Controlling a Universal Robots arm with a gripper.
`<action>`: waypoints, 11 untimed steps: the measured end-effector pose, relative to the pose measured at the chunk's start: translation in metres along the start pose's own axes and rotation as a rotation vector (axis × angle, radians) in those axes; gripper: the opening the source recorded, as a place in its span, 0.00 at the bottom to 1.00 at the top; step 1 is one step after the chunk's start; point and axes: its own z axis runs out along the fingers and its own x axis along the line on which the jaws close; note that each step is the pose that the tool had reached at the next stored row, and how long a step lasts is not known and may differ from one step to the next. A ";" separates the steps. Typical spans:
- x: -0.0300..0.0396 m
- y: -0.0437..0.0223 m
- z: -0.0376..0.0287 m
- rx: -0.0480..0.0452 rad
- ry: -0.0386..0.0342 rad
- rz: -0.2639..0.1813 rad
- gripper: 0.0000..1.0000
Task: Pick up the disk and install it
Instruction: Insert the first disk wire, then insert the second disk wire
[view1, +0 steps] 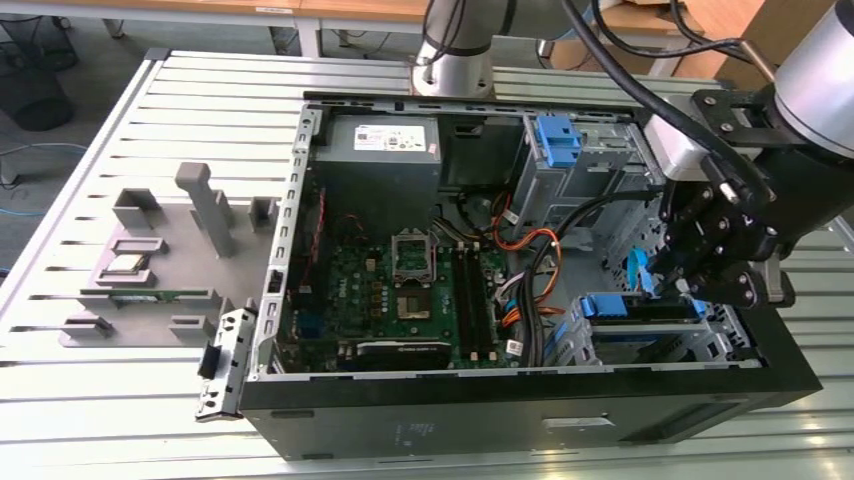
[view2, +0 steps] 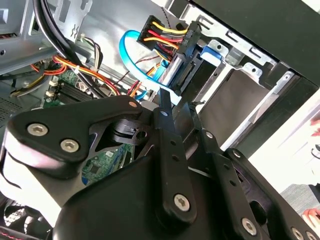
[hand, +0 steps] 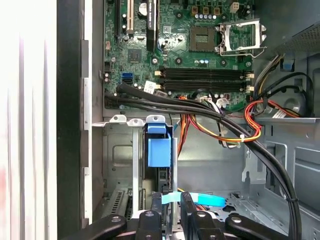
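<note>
Blue plastic marks the spot to look at. It is the bracket around the disk (hand: 160, 150), and it sits in a metal bay (hand: 120, 160) in a corner of the open computer case (view1: 534, 420). In the first wrist view the disk stands on its thin edge, so it fits down into the narrow slot. In the exterior view its blue end (view1: 621, 305) shows just under the arm.

The black end effector (view1: 687, 290) hangs right over that slot, with its tip (hand: 170, 220) lined up with the disk's thin edge. I think it comes straight from above because the slot only lets things slide one way. The end effector is partly open, but I cannot tell if it is gripping the disk.

There is not much room here. The bay's metal walls stand close on both sides of the disk. A flat light blue cable (hand: 200, 200) crosses just beside the end effector's tip. Thick black cables (hand: 200, 107) and orange wires (hand: 250, 122) run past the bay, near the green board (view1: 400, 290). In the second wrist view a plug with coloured wires (view2: 170, 45) hangs close in front of the end effector (view2: 172, 110). These could snag.

Outside the case, the slatted desk (view1: 120, 420) has far more open space, with grey holders (view1: 200, 200) well apart from the arm.
</note>
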 end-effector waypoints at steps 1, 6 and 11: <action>0.0000 -0.0010 0.0001 -0.0015 -0.0001 0.001 0.29; -0.0001 -0.0067 0.0000 -0.0033 0.0001 0.002 0.29; -0.0001 -0.0074 0.0000 -0.0032 0.0001 0.003 0.29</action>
